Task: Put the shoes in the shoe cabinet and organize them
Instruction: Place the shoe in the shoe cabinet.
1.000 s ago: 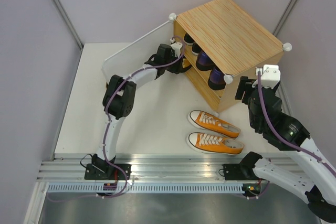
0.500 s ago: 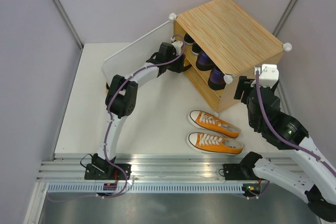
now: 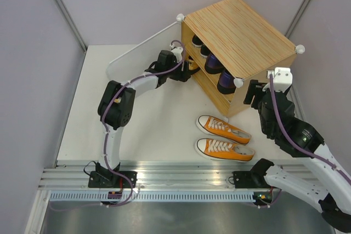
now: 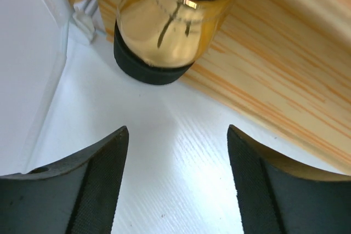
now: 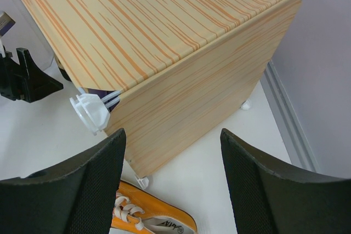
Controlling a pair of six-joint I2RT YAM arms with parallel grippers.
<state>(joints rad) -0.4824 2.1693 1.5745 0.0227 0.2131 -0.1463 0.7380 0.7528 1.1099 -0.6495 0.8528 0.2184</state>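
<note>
The left claw (image 4: 176, 135) stood apart and empty just short of a gold pump (image 4: 164, 31) at the bottom front edge of the shoe cabinet (image 3: 241, 31). The right claw (image 5: 173, 135) gaped empty beside the cabinet's corner. Two orange sneakers (image 3: 222, 138) lay on the counter (image 3: 153, 119) before the cabinet.

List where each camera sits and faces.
Top external: above, behind the bases, looking down at shoe cabinet and orange sneakers; left arm, right arm show.
Left wrist: on left end effector, facing gold pump at cabinet's edge; its fingers show.
Right wrist: on right end effector, looking down on cabinet's top and side; its fingers show.
Shared: top and right wrist both show an orange sneaker.
</note>
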